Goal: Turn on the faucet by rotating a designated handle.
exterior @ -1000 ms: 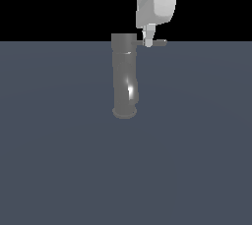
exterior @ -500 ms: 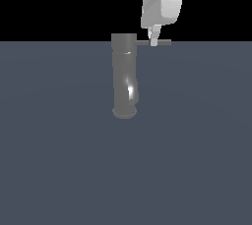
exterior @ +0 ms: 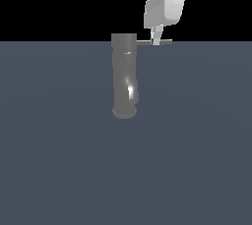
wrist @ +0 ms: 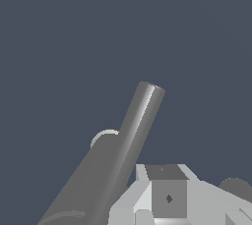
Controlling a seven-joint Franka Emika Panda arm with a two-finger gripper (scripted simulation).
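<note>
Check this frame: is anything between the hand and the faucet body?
In the exterior view, only the handle spans the stretch from the faucet toward the hand, whose tip sits at the bar. Nothing else lies there.

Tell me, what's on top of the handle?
The white end effector sits right over the thin handle beside the faucet. Whether its fingertips touch the bar is hidden.

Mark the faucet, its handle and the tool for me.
faucet (exterior: 123, 79): exterior view, middle of its body.
handle (exterior: 166, 42): exterior view, outer end of the bar.
tool (exterior: 156, 39): exterior view, fingertips at the bar.
</note>
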